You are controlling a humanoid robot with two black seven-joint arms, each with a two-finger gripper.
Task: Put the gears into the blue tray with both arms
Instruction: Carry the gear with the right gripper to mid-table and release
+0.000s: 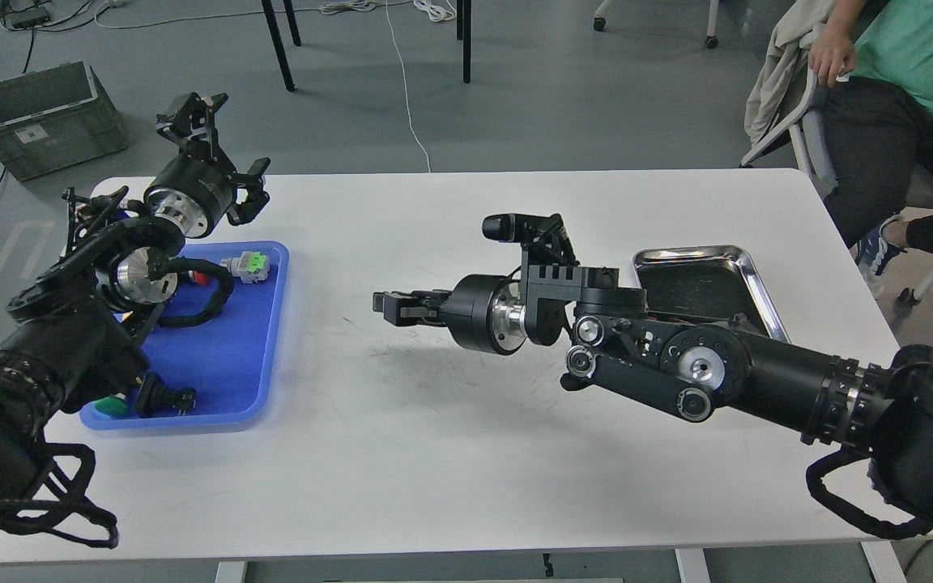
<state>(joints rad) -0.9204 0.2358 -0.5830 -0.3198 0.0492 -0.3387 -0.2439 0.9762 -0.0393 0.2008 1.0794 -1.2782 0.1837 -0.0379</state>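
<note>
At the far left of the frame, the left black pincer gripper (249,188) hangs over the upper edge of the rectangular bright blue plastic tray (240,356), its fingers spread apart with nothing between them. The tray lies at the left side of the white table (466,453). In it show a grey connector with a green face (248,265) near its upper right corner, a small red cap (201,278) half hidden behind the arm's cable, and a black-bodied button switch (165,398) beside a green cap (112,406) at the lower edge.

Toward the centre, the right black pincer gripper (389,308) points leftward above bare tabletop, well apart from the tray. Its fingers look pressed close together, but whether they pinch anything I cannot tell. At the right stands a shiny steel tray with a dark bottom (750,275), partly covered by the right arm.

No small black toothed gear is discernible anywhere, so where the gears are cannot be told. My judgement is that the right arm is not mid-carry toward the blue tray; the next move would call for drawing back to the right and lower.
</note>
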